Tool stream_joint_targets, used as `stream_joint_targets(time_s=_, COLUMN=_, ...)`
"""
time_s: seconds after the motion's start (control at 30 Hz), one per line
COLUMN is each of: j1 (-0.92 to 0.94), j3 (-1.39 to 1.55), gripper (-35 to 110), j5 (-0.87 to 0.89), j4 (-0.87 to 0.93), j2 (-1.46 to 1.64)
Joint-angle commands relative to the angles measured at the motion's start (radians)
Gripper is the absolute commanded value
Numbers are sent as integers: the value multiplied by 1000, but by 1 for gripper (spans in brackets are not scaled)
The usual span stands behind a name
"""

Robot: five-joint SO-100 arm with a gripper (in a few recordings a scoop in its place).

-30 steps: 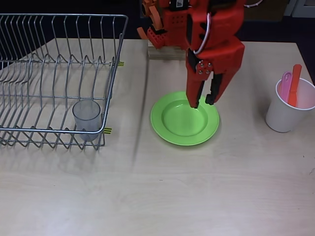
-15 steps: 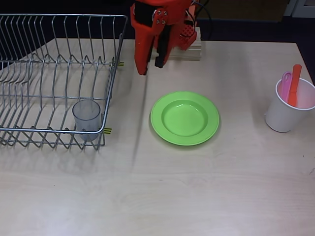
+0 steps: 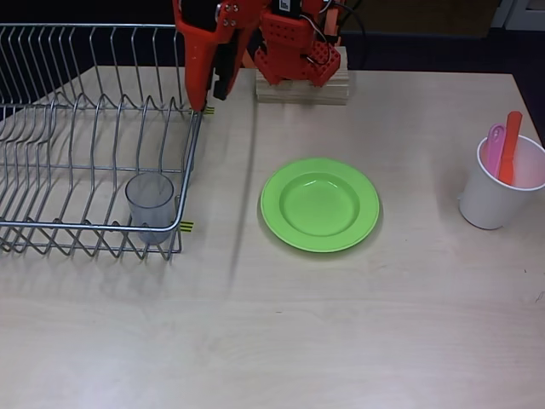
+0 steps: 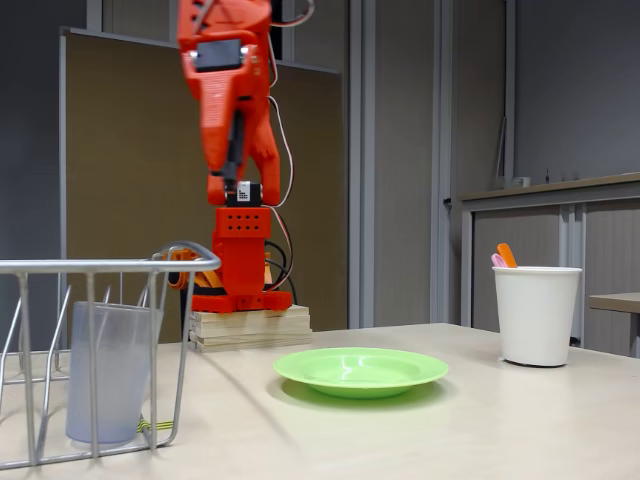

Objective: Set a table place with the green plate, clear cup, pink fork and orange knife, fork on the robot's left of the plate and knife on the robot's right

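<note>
Tool point(image 3: 209, 95) hangs slightly parted, empty, over the wire rack's point(image 3: 197, 136) back-right corner; I see the small translucent plastic cup point(image 3: 150, 204) toward its front-right corner.

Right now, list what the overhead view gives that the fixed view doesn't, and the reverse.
Overhead alone shows the layout: the green plate lies between the wire rack and the white cup, and the gripper is over the rack's far corner. The fixed view alone shows height: the arm is raised high above the table. Both show the clear cup inside the rack, and the pink fork and orange knife standing in the white cup.
</note>
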Motion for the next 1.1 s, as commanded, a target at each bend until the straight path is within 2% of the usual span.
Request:
stream_joint_targets(time_s=0.0, j1=80, j3=-41, gripper=11, j5=-178, j4=8, j2=-17)
stream_joint_targets(time_s=0.3, j1=285, j3=-146, gripper=9, j5=-462, j4=-35, j2=-198)
stream_joint_targets(time_s=0.57, j1=348, j3=-215, gripper=13, j5=-652, j4=-132, j2=-348)
stream_joint_targets(time_s=0.67, j1=353, j3=-224, gripper=1, j5=-701, j4=-164, j2=-385)
stream_joint_targets(time_s=0.83, j1=353, j3=-216, gripper=1, j5=-738, j4=-137, j2=-390)
stream_joint_targets(time_s=0.87, j1=353, j3=-210, gripper=8, j5=-749, j4=-133, j2=-387)
stream_joint_targets(time_s=1.07, j1=354, j3=-210, gripper=34, j5=-733, j4=-124, j2=-399)
